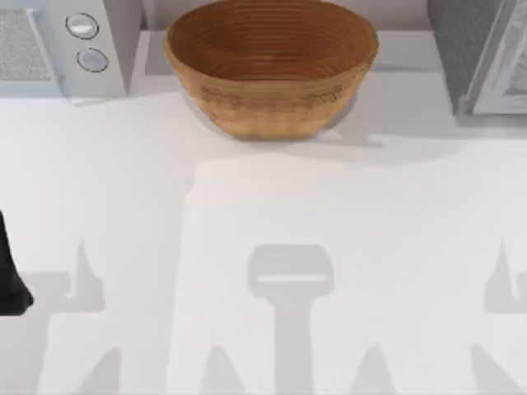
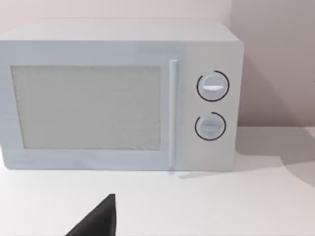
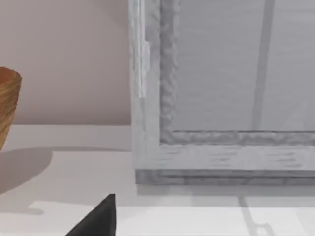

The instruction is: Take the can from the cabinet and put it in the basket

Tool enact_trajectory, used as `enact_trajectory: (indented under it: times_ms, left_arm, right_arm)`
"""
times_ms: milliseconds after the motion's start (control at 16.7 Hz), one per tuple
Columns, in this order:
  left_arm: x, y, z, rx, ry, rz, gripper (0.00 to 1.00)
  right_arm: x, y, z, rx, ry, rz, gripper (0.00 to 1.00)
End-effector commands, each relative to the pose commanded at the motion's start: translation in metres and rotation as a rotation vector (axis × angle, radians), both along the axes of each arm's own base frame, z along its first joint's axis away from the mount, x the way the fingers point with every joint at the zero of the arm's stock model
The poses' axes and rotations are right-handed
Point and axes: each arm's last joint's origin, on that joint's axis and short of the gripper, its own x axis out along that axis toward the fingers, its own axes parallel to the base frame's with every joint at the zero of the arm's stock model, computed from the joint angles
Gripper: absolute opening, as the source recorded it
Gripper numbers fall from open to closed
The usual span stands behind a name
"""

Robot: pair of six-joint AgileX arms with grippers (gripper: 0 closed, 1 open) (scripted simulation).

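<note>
White desk [image 1: 272, 206] surface is filling the top view, crossed near the front edge by grey shadows of the two arms. At the near left edge a dark part of the left arm [image 1: 11, 284] is reaching into the top view; whether the left hand is released or clenched cannot be told. In the left wrist view a dark fingertip [image 2: 98, 221] is showing low over the desk, and in the right wrist view a similar dark fingertip [image 3: 98, 221] is showing; the state of the right hand cannot be told either.

Farther back, at the middle of the desk's far side, the basket [image 1: 270, 66] is sitting upright, a wide tan-brown woven bowl with ridged coils, its inside appearing bare. Its edge [image 3: 9, 105] is also appearing in the right wrist view, well apart from the cabinet.

At the far left corner a pale microwave [image 1: 62, 45] with two round knobs [image 2: 212, 86] is standing with its door shut. At the far right corner the cabinet [image 1: 482, 53] is standing, grey with a dark speckled side; its light-framed door [image 3: 221, 88] is facing the right wrist camera. Where the can is lying cannot be told.
</note>
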Motion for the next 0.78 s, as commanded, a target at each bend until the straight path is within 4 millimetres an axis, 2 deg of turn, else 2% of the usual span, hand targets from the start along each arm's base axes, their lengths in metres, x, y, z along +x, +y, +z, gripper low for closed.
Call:
enact_trajectory:
  times_ms: [180, 360, 540, 780]
  left_arm:
    - [0.000, 0.000, 0.000, 0.000, 0.000, 0.000, 1.00]
    - [0.000, 0.000, 0.000, 0.000, 0.000, 0.000, 1.00]
    - [0.000, 0.000, 0.000, 0.000, 0.000, 0.000, 1.00]
    - [0.000, 0.000, 0.000, 0.000, 0.000, 0.000, 1.00]
  right_arm:
    - [0.000, 0.000, 0.003, 0.000, 0.002, -0.001, 1.00]
    - [0.001, 0.001, 0.026, 0.000, 0.020, -0.007, 1.00]
    - [0.006, 0.003, 0.073, -0.002, 0.036, -0.009, 1.00]
    - [0.024, 0.008, 0.163, -0.004, 0.025, -0.007, 1.00]
